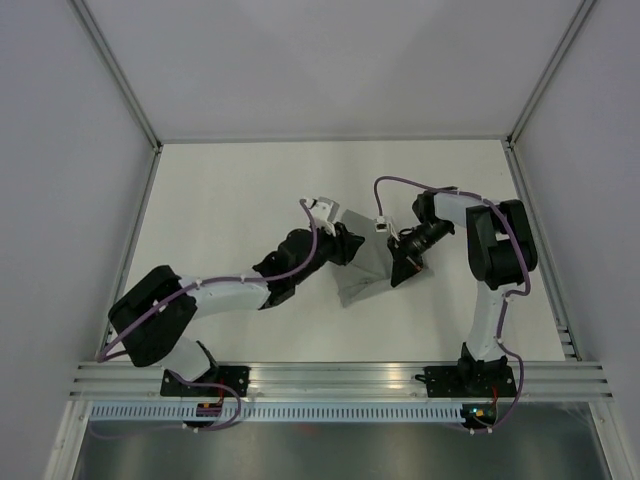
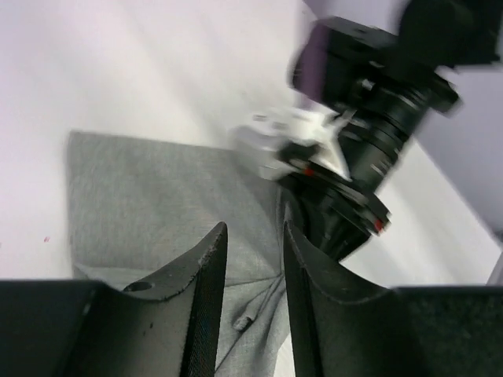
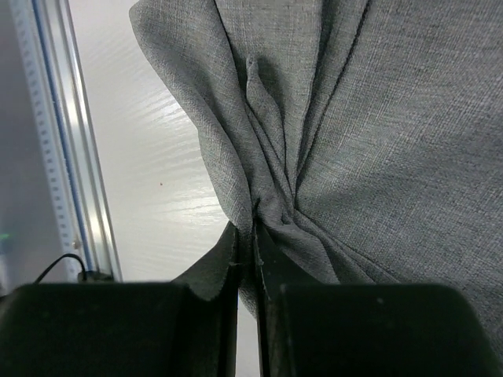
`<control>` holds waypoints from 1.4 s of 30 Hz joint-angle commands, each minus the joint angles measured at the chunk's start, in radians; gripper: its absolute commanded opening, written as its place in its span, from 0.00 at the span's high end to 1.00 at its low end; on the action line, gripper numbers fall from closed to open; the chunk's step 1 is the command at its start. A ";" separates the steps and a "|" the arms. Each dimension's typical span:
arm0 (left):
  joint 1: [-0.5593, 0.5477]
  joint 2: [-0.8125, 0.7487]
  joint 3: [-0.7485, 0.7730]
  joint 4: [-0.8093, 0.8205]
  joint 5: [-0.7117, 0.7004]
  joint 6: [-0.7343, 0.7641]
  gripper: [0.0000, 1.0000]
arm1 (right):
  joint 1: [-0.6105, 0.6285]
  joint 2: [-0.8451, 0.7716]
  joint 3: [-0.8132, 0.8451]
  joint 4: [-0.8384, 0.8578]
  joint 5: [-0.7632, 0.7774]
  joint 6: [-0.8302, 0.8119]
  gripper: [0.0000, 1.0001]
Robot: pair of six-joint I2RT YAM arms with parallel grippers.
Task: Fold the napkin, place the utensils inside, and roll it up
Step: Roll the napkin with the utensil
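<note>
The white table [image 1: 230, 200] spreads out ahead of my two bases. On it I can find no utensils, only the napkin [image 1: 362, 280], which sits near the middle between my two arms. So I judge I am in the first step, the folding, with the placing and rolling not yet begun.

The napkin is plain mid-grey woven cloth. From above it reads as an uneven, doubled-over shape, not a flat square; one side is drawn up toward my right arm while the rest lies on the table.

My right gripper [image 3: 247, 243] is clamped tight on a bunched edge of the napkin. My left gripper [image 2: 253, 236] hangs over the cloth with its jaws a narrow way apart and, as far as I can tell, nothing pinched between them.

Next, I think my right arm must carry its edge across and lay it square, while my left arm gets clear or pins the lower layer.

Small pleats fan out from the right pinch, and a loose ridge lies under my left fingers [image 2: 206, 275].
</note>
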 commanded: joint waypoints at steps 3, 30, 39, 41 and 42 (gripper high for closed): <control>-0.168 0.017 0.060 0.056 -0.258 0.538 0.59 | -0.015 0.146 0.058 -0.022 0.064 -0.008 1.00; -0.437 0.420 0.195 -0.057 -0.182 1.163 0.49 | -0.021 0.275 0.187 -0.062 0.090 0.138 1.00; -0.394 0.457 0.243 -0.172 -0.131 1.109 0.59 | -0.021 0.275 0.189 -0.059 0.094 0.147 1.00; -0.383 0.457 0.255 -0.201 -0.096 1.094 0.70 | -0.021 0.275 0.189 -0.059 0.093 0.148 1.00; -0.372 0.457 0.259 -0.223 -0.084 1.087 0.74 | -0.021 0.275 0.189 -0.059 0.091 0.147 1.00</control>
